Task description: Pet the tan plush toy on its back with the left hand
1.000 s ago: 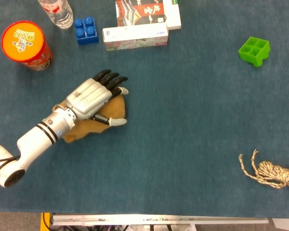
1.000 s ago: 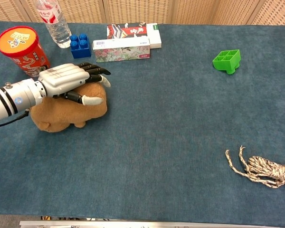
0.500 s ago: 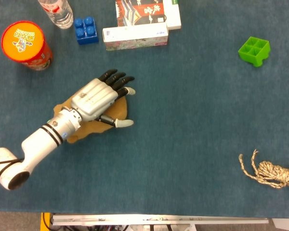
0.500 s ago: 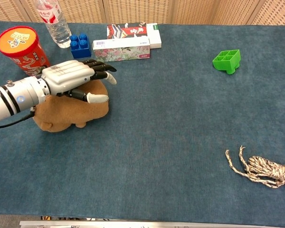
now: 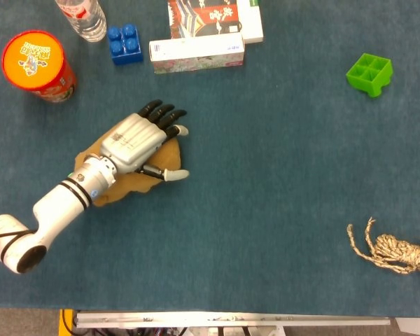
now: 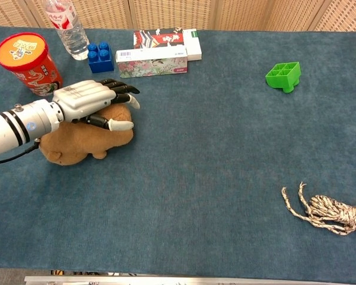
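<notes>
Your left hand lies flat, fingers spread, holding nothing, on the plush beneath it, so you look mid-stroke with the petting underway

A blue-carpeted table is carrying a tan plush toy, red canister, bottle, blue brick, boxes (stacked rearward), green block and rope.

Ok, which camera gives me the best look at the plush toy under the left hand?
The chest view: it shows the tan plush toy from the side, its body visible below the left hand lying flat on its back. The head view looks straight down, so the hand and forearm cover most of the toy; only its edges show.
</notes>
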Motion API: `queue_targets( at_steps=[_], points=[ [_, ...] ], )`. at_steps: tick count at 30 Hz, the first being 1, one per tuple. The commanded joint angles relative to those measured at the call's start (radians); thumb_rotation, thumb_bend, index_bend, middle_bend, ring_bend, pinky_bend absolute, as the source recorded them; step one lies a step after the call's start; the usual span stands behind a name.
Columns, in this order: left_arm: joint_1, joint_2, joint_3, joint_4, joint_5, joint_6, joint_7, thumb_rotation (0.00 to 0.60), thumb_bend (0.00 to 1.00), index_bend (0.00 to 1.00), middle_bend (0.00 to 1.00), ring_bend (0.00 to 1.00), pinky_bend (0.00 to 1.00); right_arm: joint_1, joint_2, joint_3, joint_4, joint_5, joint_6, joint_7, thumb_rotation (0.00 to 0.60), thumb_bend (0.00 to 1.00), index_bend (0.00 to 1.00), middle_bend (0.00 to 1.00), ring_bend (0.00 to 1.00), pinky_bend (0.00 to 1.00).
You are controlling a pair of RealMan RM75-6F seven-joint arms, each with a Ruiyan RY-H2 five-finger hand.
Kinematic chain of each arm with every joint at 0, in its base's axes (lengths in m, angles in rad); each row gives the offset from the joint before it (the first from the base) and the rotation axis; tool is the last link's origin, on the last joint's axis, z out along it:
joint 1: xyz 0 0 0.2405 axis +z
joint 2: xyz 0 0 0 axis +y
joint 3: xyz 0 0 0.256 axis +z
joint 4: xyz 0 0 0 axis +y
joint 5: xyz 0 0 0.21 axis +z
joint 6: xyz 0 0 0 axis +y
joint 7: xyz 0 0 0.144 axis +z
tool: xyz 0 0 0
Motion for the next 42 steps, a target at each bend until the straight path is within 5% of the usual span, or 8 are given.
queue_targets(
  at_steps=[1,26,42],
  points=[
    [0.01,0.018,0.004,-0.014,-0.008,0.011,0.011,0.0,0.0,0.2,0.08,0.05,0.0,0.001,-0.002,0.0,0.001,-0.001,-0.001,0.002,0.6,0.0,0.0,0.04,0.0,0.0],
    [0.003,0.029,0.003,-0.136,0.023,0.036,0.046,0.0,0.0,0.2,0.08,0.05,0.0,-0.014,0.0,-0.005,0.007,-0.006,0.01,0.024,0.6,0.0,0.0,0.04,0.0,0.0],
    [-0.011,-0.001,-0.013,-0.059,-0.074,-0.017,0.097,0.0,0.0,0.2,0.08,0.05,0.0,-0.017,-0.006,-0.006,0.026,-0.005,0.001,0.042,0.6,0.0,0.0,0.04,0.0,0.0]
  ],
)
